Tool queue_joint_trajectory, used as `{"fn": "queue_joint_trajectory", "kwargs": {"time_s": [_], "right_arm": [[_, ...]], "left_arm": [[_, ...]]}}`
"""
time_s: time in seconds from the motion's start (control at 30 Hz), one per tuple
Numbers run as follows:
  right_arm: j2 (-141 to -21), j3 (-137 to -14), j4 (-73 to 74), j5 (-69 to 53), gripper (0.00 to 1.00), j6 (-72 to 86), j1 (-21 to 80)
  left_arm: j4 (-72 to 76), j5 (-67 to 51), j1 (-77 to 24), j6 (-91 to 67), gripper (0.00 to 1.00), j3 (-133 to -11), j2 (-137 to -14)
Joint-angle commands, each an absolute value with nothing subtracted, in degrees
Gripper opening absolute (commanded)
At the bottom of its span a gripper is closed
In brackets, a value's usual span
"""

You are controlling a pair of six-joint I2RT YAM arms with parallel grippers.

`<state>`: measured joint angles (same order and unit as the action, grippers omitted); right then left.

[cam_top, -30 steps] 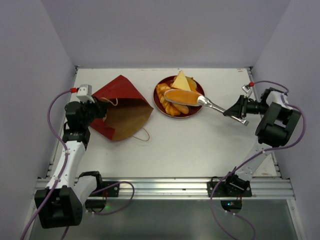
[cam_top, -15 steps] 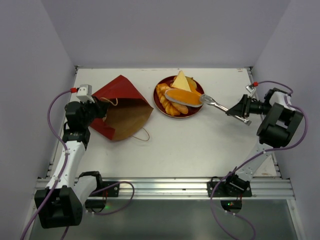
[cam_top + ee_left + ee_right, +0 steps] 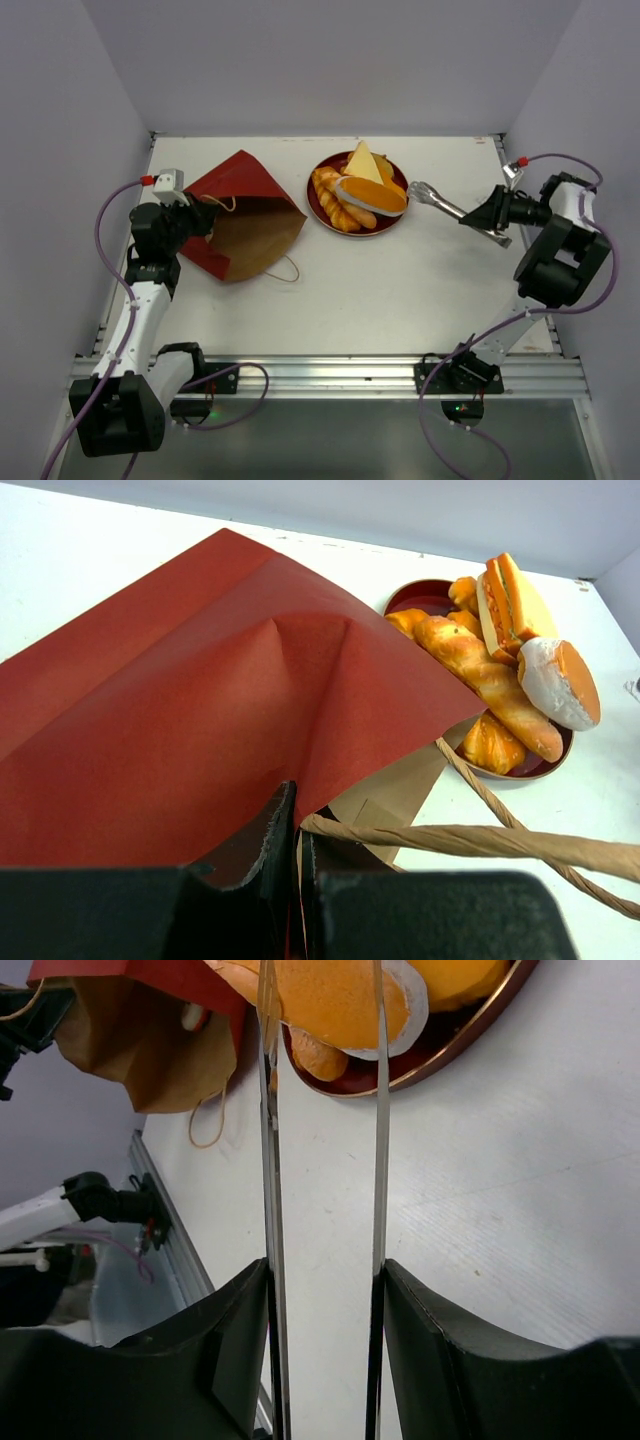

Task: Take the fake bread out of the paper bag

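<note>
Top external: fake bread (image 3: 358, 192) heaped on dark red plate (image 3: 317, 205) near tabletop's far edge. Paper bag (image 3: 245, 215) lies toward left edge, mouth open. Left gripper (image 3: 195, 217) pinched shut on bag edge. Right gripper (image 3: 424, 190) holding metal tongs, their empty tips just beside plate.

Bright, even overhead light, soft faint shadows, all views sharp except blurred near foregrounds.

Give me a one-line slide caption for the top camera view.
Left end effector pinches the red paper bag; right end effector, tongs empty, sits beside the plate of fake bread.
</note>
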<state>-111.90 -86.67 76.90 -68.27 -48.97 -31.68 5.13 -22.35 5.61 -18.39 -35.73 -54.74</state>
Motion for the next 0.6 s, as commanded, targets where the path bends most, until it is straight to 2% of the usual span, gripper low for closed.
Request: {"fn": "queue_joint_trajectory", "kwargs": {"time_s": [0.0,0.13,0.33,0.47,0.57], "right_arm": [[-104.86,-87.54,91.23,-68.91,0.49,-52.91,-31.64],[-97.06,-85.0,91.14,-67.24,0.47,-56.68,-28.49],[-81.95,-82.01,88.78,-65.39,0.47,-59.51,-12.34],[-72.55,-78.41,72.66,-61.53,0.46,-49.33,-3.29],[-67.26,-74.54,66.12,-56.53,0.46,-45.01,4.99]], "left_arm": [[7.38,-23.9,5.8,-17.32,0.09,-35.24,-54.49],[8.7,-27.41,5.71,-15.91,0.09,-34.98,-53.7],[10.02,-35.4,2.39,-9.68,0.1,-33.67,-51.16],[9.14,-37.44,0.62,-4.4,0.1,-32.17,-46.78],[10.19,-38.49,0.62,-2.55,0.11,-31.11,-44.04]]}}
